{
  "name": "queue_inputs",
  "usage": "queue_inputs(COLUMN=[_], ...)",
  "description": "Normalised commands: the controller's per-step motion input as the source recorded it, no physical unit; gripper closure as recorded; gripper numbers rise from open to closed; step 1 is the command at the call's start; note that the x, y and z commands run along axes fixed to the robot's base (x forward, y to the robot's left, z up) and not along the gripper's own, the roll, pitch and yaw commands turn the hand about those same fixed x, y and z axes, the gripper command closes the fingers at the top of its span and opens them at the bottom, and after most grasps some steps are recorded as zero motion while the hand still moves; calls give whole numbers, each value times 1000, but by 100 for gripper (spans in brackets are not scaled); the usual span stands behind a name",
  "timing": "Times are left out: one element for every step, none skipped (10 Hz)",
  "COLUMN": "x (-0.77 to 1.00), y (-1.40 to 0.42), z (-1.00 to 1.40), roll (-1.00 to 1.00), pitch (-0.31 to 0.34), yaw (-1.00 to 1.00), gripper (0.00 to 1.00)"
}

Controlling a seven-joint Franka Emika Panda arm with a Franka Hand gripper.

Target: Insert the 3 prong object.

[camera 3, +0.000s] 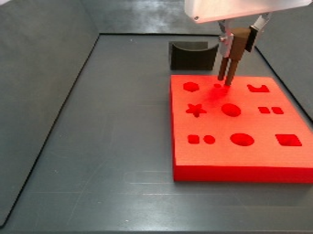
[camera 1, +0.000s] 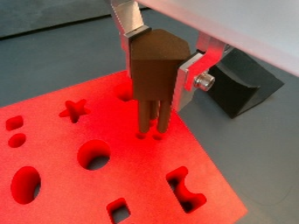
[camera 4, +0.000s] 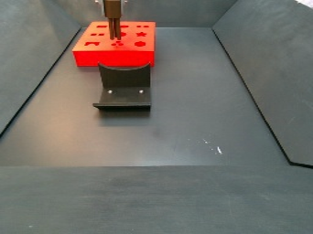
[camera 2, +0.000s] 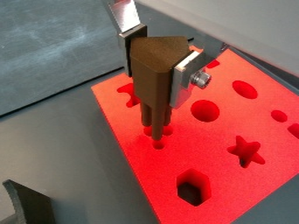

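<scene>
The 3 prong object [camera 1: 156, 74] is a brown peg with thin parallel prongs, held upright between my gripper's [camera 1: 159, 61] silver fingers [camera 1: 190, 72]. It also shows in the other wrist view [camera 2: 152, 79]. Its prong tips hover just above small holes in the red board [camera 1: 70, 166] near one edge. In both side views the gripper [camera 3: 232, 41] [camera 4: 113, 11] stands over the red board [camera 3: 239, 128] [camera 4: 116, 44], the brown piece [camera 3: 229, 64] reaching down to just above the board's top near the three-prong holes.
A dark grey curved-top block [camera 3: 189, 55] [camera 4: 124, 87] stands beside the board; it shows in both wrist views [camera 1: 239, 87] [camera 2: 26, 206]. The board has several other cut-outs: a star [camera 3: 195, 111], circles, rectangles. Dark bin walls [camera 3: 73, 101] surround the grey floor.
</scene>
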Motion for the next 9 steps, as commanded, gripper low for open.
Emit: queue_inputs(x=[40, 183, 137, 214, 206, 46, 186, 297, 166], y=[0, -51, -60, -91, -91, -111, -91, -29, 0], z=[-211, -317, -329, -334, -331, -380, -514, -343, -214], roll=[86, 114, 123, 106, 137, 174, 33, 0, -17], pitch=[67, 129, 124, 111, 107, 126, 323, 419, 497], yaw=[9, 0, 0, 0, 0, 0, -97, -331, -394], gripper=[100, 100, 100, 100, 100, 100, 100, 100, 100])
